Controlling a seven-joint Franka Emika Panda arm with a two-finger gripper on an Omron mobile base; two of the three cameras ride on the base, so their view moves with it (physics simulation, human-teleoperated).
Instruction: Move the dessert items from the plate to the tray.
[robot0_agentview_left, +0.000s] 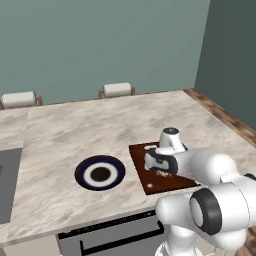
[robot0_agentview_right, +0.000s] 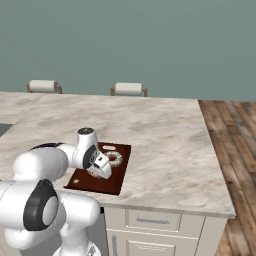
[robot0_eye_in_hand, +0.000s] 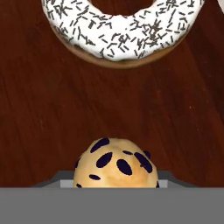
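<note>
Right now I see the speckled muffin (robot0_eye_in_hand: 115, 164) sitting between the gripper (robot0_eye_in_hand: 115, 181) fingers, which are clamped on it just over the dark reddish-brown tray (robot0_eye_in_hand: 52, 109). Just beyond it on the tray lies a doughnut (robot0_eye_in_hand: 124, 30) with white icing and dark sprinkles; from the right base view the doughnut (robot0_agentview_right: 114, 158) sits beside the gripper (robot0_agentview_right: 102, 172). From the left base camera, the tray (robot0_agentview_left: 145, 172) lies on the marble counter (robot0_agentview_left: 75, 130), and the navy plate (robot0_agentview_left: 100, 173) with its white ring rests close by to the tray's left, bare.
</note>
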